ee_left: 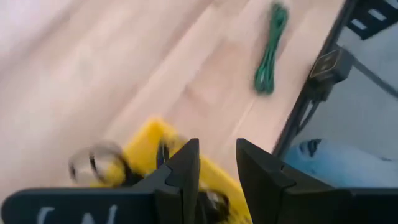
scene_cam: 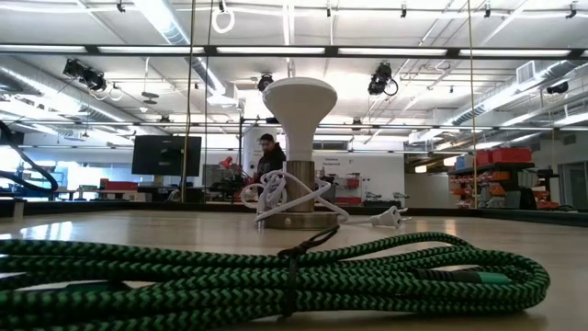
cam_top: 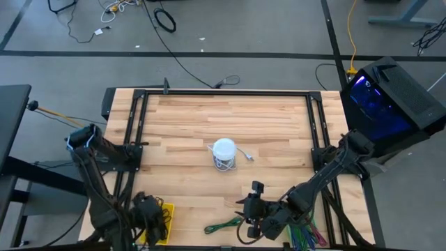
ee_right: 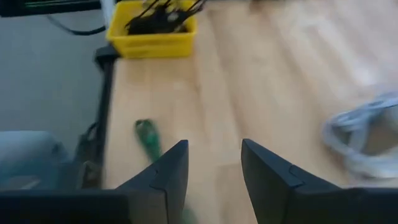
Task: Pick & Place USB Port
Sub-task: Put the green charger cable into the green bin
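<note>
The lamp (cam_top: 224,154) stands near the middle of the bench (cam_top: 279,118), its white cord wound round the base so that the plug lies just beside it and out of the working area.

The green cable (cam_top: 224,226), the item to be picked, lies coiled and bundled with a tie at the near edge of the bench, on the operator's side of the lamp. The bundling keeps it compact enough for a single grasp.

The right tool (cam_top: 249,217) hovers just beside the green cable, between it and the lamp's side of the bench. Its fingers (ee_right: 169,173) stand apart with nothing between them, which suits an approach to the coil.

The left tool (cam_top: 148,213) moves over the yellow tray (cam_top: 166,222), well to the left of the lamp. Its fingers (ee_left: 184,174) are also parted and empty. The yellow tray holds dark parts; it appears to be the likely drop point, which would explain the left arm moving there.
</note>
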`<move>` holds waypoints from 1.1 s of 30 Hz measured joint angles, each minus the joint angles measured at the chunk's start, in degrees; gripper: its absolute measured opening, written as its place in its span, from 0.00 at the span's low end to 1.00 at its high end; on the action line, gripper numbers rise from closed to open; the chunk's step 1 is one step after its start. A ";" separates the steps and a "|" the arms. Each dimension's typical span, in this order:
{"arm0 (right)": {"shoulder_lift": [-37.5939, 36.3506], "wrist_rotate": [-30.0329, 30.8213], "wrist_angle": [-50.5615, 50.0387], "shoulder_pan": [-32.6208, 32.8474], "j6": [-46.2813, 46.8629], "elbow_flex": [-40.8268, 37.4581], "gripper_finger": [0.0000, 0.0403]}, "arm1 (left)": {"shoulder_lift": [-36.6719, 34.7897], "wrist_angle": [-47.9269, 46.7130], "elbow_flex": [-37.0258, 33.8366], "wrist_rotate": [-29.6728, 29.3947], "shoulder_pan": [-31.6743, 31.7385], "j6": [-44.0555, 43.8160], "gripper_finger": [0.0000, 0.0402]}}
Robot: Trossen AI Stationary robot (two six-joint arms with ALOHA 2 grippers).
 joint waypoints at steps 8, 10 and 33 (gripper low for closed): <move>0.04 -9.18 21.71 -2.24 0.17 -12.56 0.37 | -0.54 5.13 0.00 -4.71 7.58 25.75 0.27; 0.09 -10.85 22.97 -2.75 1.01 -14.48 0.37 | -0.52 5.94 0.00 -6.28 9.41 29.88 0.27; 20.86 -29.58 18.55 -5.89 -1.55 -2.21 0.37 | -0.48 6.10 -0.02 -8.66 15.70 41.03 0.27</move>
